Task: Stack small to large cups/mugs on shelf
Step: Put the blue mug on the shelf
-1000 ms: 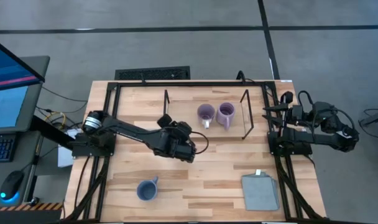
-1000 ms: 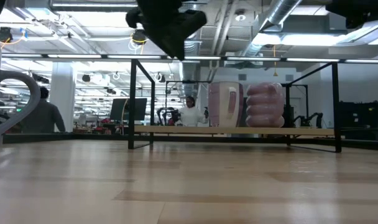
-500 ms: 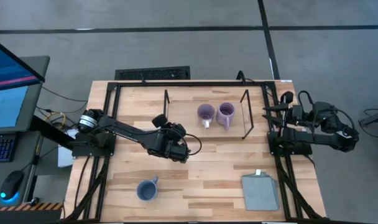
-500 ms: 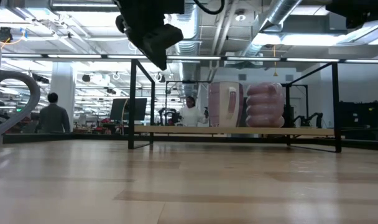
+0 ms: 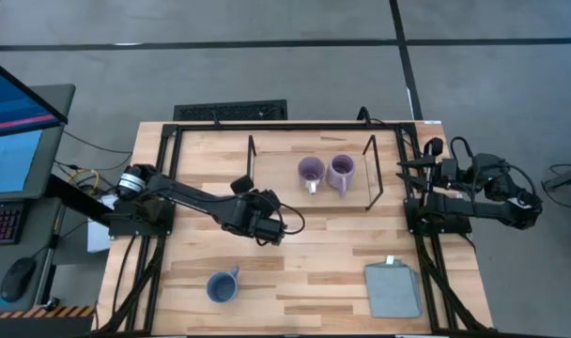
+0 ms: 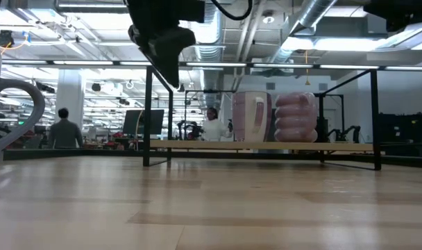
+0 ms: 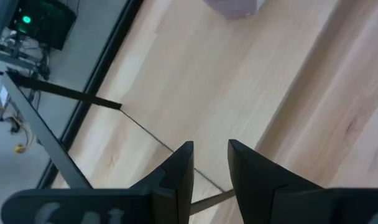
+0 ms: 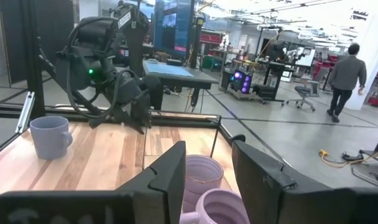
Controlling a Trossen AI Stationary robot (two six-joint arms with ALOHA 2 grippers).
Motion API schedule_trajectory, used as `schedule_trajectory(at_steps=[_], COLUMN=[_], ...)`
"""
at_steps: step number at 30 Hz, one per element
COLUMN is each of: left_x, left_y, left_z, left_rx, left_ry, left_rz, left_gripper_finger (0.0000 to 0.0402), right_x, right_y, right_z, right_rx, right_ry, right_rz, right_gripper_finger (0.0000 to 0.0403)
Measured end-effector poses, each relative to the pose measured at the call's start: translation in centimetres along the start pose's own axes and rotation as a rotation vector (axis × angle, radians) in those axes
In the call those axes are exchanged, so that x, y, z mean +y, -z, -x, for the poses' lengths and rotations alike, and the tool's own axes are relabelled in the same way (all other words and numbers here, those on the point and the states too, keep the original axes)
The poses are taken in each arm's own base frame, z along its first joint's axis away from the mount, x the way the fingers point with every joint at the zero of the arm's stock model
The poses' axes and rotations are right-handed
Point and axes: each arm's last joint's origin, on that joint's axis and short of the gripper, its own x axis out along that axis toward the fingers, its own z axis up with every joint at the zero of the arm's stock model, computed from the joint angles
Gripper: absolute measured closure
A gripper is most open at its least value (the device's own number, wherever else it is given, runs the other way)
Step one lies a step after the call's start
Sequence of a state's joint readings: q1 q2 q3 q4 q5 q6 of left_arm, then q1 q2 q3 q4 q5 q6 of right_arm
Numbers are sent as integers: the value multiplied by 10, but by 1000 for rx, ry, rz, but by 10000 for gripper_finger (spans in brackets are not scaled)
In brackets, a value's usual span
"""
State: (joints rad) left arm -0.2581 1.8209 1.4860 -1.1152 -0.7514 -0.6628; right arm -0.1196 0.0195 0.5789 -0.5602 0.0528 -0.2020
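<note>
Shifted the left hand (image 5: 270, 228) slightly toward 9 o'clock since a second before, away from the shelf (image 5: 276, 176) and off the middle of the counter (image 5: 314, 258); also narrowed its fingers (image 7: 180, 173) in that time.

Found two light purple mugs standing upright on the shelf, at about 1 o'clock from the counter's centre: a smooth purple mug (image 5: 310, 171) and, just beside it at its 3 o'clock, a ribbed purple mug (image 5: 342, 173). Could not tell from above whether the two touched; saw them close side by side in the low view too, smooth purple mug (image 6: 251, 117) and ribbed purple mug (image 6: 296, 117). Saw the blue mug (image 5: 222, 285) well apart from them, off the shelf, upright on the counter at about 7 o'clock near the front edge.

Saw the left hand (image 6: 164, 64) hanging high above the counter, its fingers only narrowly apart and pinching nothing.

Found the right hand (image 5: 409, 169) waiting at the counter's 2 o'clock edge, outside the shelf's black wire frame (image 5: 372, 175), pointed at the purple mugs, fingers (image 8: 169, 171) spread and holding nothing.

Noted a grey folded cloth (image 5: 393, 289) lying flat at 5 o'clock, and a person (image 8: 345, 76) walking in the room beyond.
</note>
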Motion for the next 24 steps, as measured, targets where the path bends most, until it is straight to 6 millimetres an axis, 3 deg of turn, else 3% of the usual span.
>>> schedule_trajectory(at_steps=[4, 13, 24], left_x=[11, 61, 90], left_y=[0, 3, 54], left_z=[9, 53, 54], left_rx=[-2, -98, -308], left_ry=[7, 139, 613], left_rz=[-18, -17, -109], left_gripper_finger=[311, 311, 311], right_x=[0, 0, 0], right_y=[0, 0, 0], right_z=[0, 0, 0], right_rx=[0, 0, 0], right_ry=[-1, 0, -1], right_rz=[0, 0, 0], right_gripper_finger=[250, 249, 248])
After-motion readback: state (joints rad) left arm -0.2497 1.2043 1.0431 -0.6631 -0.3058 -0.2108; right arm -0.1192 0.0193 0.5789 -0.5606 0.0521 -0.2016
